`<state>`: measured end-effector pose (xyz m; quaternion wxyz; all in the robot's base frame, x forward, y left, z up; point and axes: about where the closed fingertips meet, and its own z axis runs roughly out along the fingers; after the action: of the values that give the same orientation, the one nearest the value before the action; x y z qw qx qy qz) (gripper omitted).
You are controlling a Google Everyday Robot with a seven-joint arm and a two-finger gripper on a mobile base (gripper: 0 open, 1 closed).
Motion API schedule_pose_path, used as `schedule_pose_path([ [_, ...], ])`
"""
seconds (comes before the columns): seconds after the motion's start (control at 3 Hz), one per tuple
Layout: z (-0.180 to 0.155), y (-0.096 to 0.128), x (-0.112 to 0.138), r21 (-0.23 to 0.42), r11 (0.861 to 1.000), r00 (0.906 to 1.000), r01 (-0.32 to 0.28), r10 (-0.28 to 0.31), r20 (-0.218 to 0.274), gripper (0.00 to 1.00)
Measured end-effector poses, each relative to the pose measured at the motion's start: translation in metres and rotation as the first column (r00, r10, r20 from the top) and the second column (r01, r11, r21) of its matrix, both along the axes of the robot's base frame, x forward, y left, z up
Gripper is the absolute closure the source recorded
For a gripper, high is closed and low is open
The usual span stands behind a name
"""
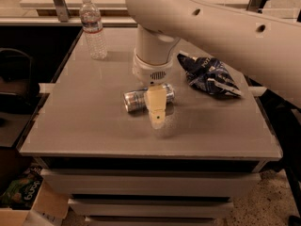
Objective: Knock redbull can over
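Note:
The redbull can [135, 100], silver with blue panels, lies on its side near the middle of the grey table [84, 126], its length running left to right. My gripper [157, 120] hangs from the big white arm [211, 20] directly over and in front of the can's right half, covering part of it. The gripper's cream tip reaches just past the can's near side, close to the table top.
A clear water bottle [93, 28] with a white cap stands upright at the table's back left corner. A dark blue and white snack bag [209, 75] lies at the right. A cardboard box [28, 201] sits on the floor at the lower left.

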<state>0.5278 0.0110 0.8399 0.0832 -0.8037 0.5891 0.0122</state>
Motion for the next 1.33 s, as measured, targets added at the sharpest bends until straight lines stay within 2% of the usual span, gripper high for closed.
schedule_pose_path([
  [0.67, 0.004, -0.013, 0.0, 0.067, 0.998, 0.9998, 0.012, -0.011, -0.013, 0.0],
  [1.33, 0.011, -0.024, 0.007, 0.101, 0.995, 0.9999, 0.008, -0.007, -0.014, 0.0],
])
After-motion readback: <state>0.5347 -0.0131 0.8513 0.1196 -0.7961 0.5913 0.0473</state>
